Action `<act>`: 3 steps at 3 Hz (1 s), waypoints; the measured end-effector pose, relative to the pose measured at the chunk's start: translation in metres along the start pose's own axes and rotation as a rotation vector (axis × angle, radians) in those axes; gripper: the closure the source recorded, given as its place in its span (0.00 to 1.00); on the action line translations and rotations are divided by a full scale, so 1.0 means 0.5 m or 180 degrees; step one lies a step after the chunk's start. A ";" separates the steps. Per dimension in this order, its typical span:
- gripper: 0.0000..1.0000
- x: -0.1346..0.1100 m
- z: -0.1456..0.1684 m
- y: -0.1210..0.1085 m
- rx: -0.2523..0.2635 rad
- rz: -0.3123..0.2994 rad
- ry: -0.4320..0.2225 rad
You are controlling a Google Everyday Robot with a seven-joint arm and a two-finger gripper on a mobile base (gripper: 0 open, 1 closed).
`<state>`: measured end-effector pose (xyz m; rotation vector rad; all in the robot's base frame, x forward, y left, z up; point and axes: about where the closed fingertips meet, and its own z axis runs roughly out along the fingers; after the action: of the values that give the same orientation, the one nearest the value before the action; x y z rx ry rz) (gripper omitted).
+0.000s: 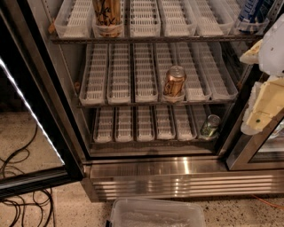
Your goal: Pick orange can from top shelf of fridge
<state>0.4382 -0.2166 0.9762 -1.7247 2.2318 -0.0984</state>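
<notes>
The orange can stands upright in a white slotted tray on the top shelf of the fridge, left of centre; its upper part is cut off by the frame's top edge. My gripper hangs at the right edge, in front of the fridge's right door post, well to the right of and below the can. Its two cream fingers stand apart, holding nothing.
A shorter copper can stands on the middle shelf and a small green-silver can on the bottom shelf. A blue can is at top right. The glass door is swung open left. A clear plastic bin and cables lie on the floor.
</notes>
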 end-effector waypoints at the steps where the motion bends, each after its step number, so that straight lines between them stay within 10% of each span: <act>1: 0.00 0.000 0.000 0.000 0.0000 0.0000 0.0000; 3: 0.00 -0.068 0.044 -0.019 0.0213 0.0072 -0.0378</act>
<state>0.4611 -0.1837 0.9650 -1.6264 2.1375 -0.0629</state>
